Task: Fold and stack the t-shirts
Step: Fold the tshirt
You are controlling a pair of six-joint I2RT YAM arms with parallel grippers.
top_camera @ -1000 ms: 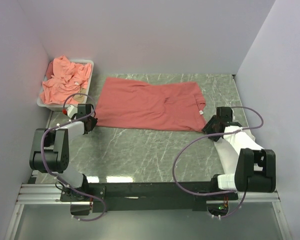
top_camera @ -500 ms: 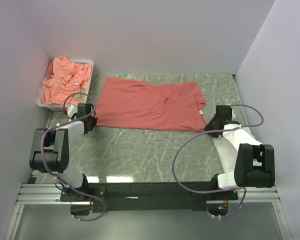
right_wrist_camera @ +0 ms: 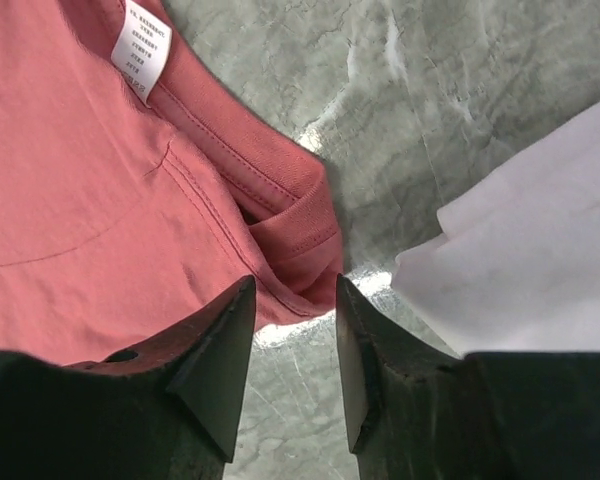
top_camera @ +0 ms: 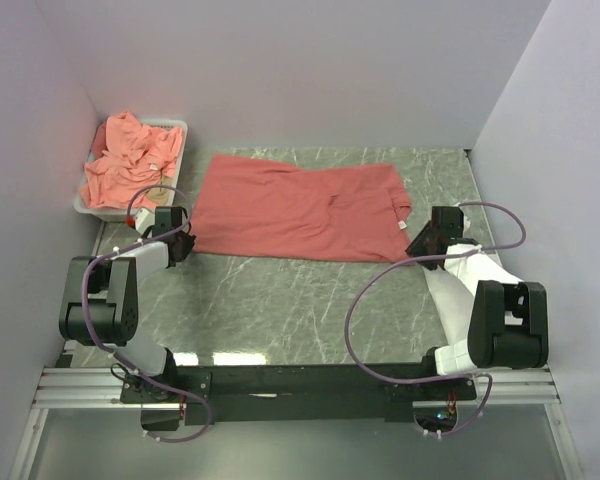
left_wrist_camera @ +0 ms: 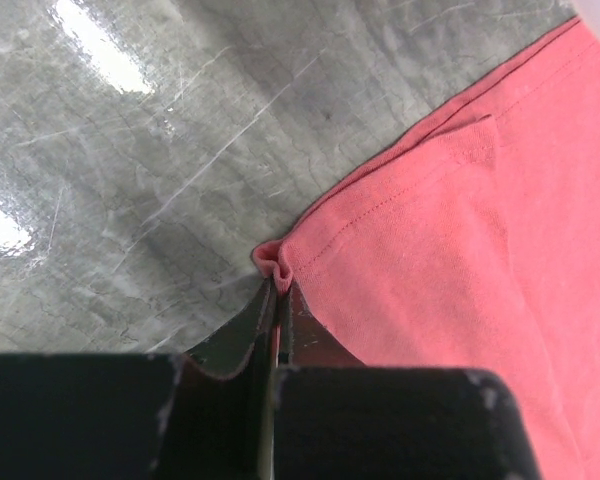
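A coral-red t-shirt (top_camera: pixel 300 210) lies spread flat on the green marble table. My left gripper (top_camera: pixel 183 243) is shut on its near left corner; in the left wrist view the bunched hem (left_wrist_camera: pixel 273 262) sticks out past the closed gripper (left_wrist_camera: pixel 278 285). My right gripper (top_camera: pixel 421 246) is open at the shirt's near right corner. In the right wrist view the gripper (right_wrist_camera: pixel 293 295) straddles the edge of the ribbed collar (right_wrist_camera: pixel 295 230), near the white neck label (right_wrist_camera: pixel 140 50). A white folded garment (right_wrist_camera: pixel 540 270) lies just right of it.
A white tray (top_camera: pixel 95 207) at the back left holds several crumpled salmon-pink t-shirts (top_camera: pixel 130 165). The white garment (top_camera: pixel 472 268) lies partly under my right arm. Walls close in on the left, back and right.
My right gripper has moved a little away from me, up to the shirt's right corner. The left gripper and the shirt have not moved.
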